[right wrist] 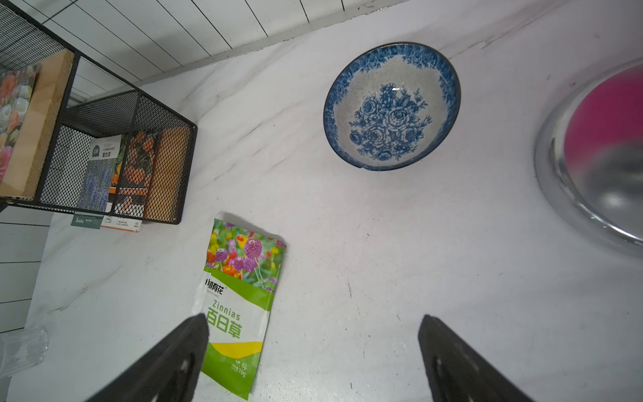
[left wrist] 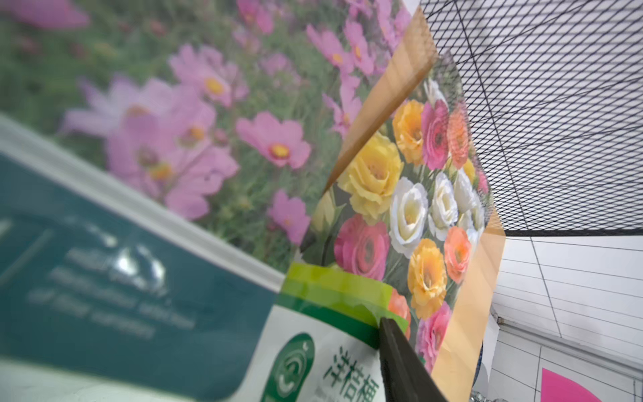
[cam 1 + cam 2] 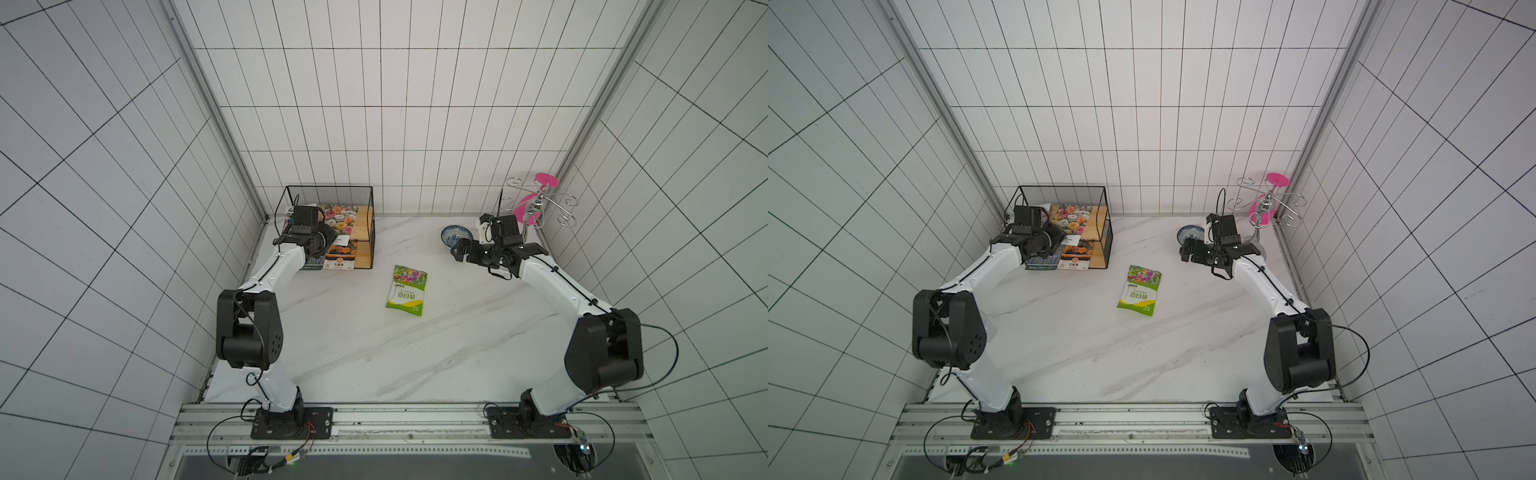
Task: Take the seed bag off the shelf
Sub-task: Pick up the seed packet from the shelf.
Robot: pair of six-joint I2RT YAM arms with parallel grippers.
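Target seed bag [image 3: 343, 217], the mixed-rose print, lies flat on the top board of the shelf [image 3: 328, 197], at the back-left of the table [image 3: 374, 353]. Its long axis runs front to back, slightly skewed. The flower-print end points at the mesh back and the white-and-green label end at the open front. We see a pink cosmos bag [image 2: 174, 121] alongside it on the same board, with a strip of bare wood between them. The lower board has a lavender bag [image 3: 312, 262] and an orange-flower bag [image 3: 340, 257], both sticking out the front.

We have the left gripper [image 3: 324, 237] over the top board at the label end. The left wrist view shows only one finger [image 2: 400, 358], its tip against the bag's green band. The opposite finger is out of frame, so we can't tell the jaw gap or whether anything is pinched.

We see the right gripper [image 1: 313, 318] above the table with its jaws spread wide and nothing between them, near a blue-patterned bowl [image 1: 391, 104]. A zinnia bag [image 1: 240, 306] lies flat on the table, apart from the shelf.
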